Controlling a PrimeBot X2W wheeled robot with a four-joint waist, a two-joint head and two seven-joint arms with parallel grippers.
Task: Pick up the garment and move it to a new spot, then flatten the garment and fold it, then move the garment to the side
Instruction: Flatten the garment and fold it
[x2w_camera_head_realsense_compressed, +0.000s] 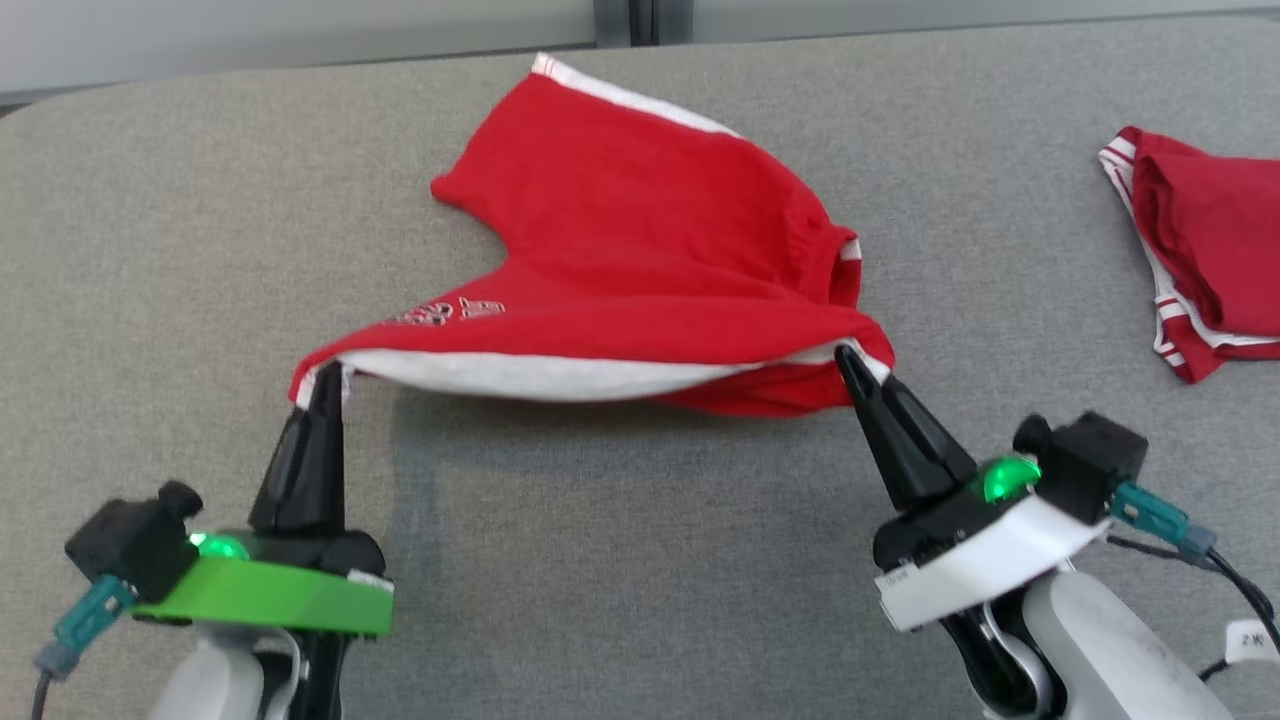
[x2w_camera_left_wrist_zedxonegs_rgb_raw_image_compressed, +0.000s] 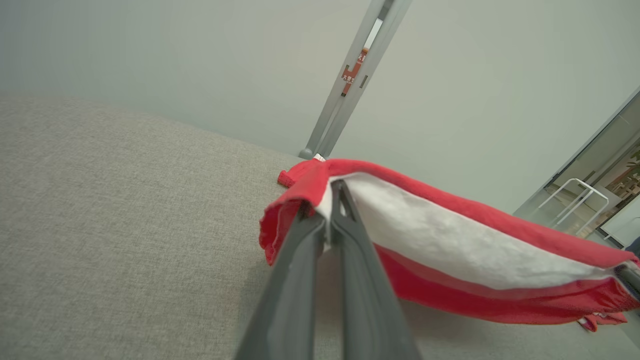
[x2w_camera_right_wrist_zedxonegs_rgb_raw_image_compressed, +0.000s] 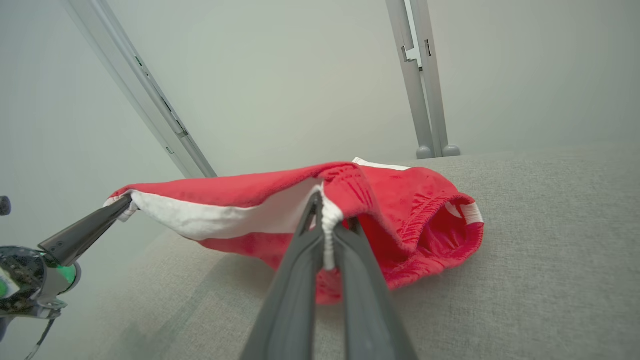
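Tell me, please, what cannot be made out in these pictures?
- White print on the red garment: head view, the fabric's bend hides most letters.
- Other red cloth: head view, cut off by the right edge.
- Room behind the glass: left wrist view, too small and blurred.

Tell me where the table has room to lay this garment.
Free: grey table left of the held garment, and the strip between it and the second garment at right. Crowded: near side, where left fingers and right fingers grip it.
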